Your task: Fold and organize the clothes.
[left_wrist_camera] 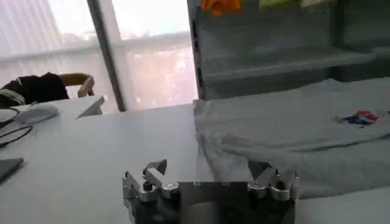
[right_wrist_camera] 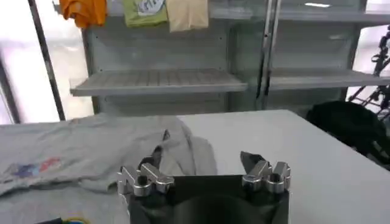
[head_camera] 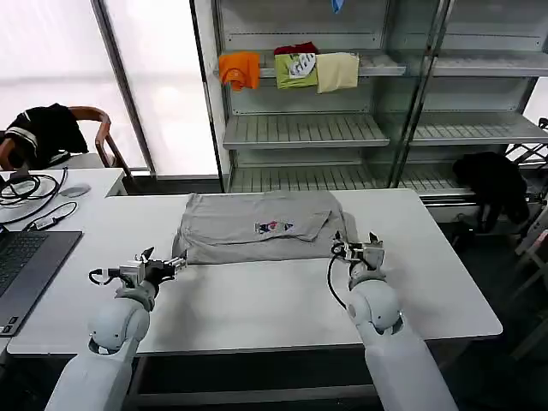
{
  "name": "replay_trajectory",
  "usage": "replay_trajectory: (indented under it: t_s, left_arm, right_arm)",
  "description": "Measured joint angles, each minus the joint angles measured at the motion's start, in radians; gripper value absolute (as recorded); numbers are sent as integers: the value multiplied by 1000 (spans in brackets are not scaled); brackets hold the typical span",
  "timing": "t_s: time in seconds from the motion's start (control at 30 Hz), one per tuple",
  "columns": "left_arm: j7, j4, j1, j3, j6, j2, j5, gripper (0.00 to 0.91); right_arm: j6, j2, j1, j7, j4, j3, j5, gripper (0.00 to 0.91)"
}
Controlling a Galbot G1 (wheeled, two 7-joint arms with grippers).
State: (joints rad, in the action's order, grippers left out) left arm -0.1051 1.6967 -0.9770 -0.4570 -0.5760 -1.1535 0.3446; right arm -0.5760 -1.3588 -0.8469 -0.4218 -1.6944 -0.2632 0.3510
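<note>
The light grey cotton T-shirt lies on the far middle of the white rectangular table. The left gripper is at its near left corner, the right gripper at its near right corner. A dark laptop lies at the left.

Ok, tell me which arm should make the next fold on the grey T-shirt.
Probably the left: left gripper sits open at the T-shirt's near corner. The right gripper is open too, beside the other edge.

A white table stood before grey metal shelving, where orange, green and cream garments hung from an upper shelf. Bright frosted windows lit the room. A wooden chair draped in black clothing stood beyond the table's far left corner.
</note>
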Motion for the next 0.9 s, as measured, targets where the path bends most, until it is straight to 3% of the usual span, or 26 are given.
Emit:
replay_trajectory:
  t_s: [0.03, 0.9]
  left_arm:
    - [0, -2, -1, 0, 0, 0, 0, 907]
    - [3, -66, 23, 16, -1, -8, 8, 907]
  right_arm:
    - [0, 0, 0, 2, 4, 1, -2, 907]
    - [-3, -22, 4, 33, 95, 17, -38, 907]
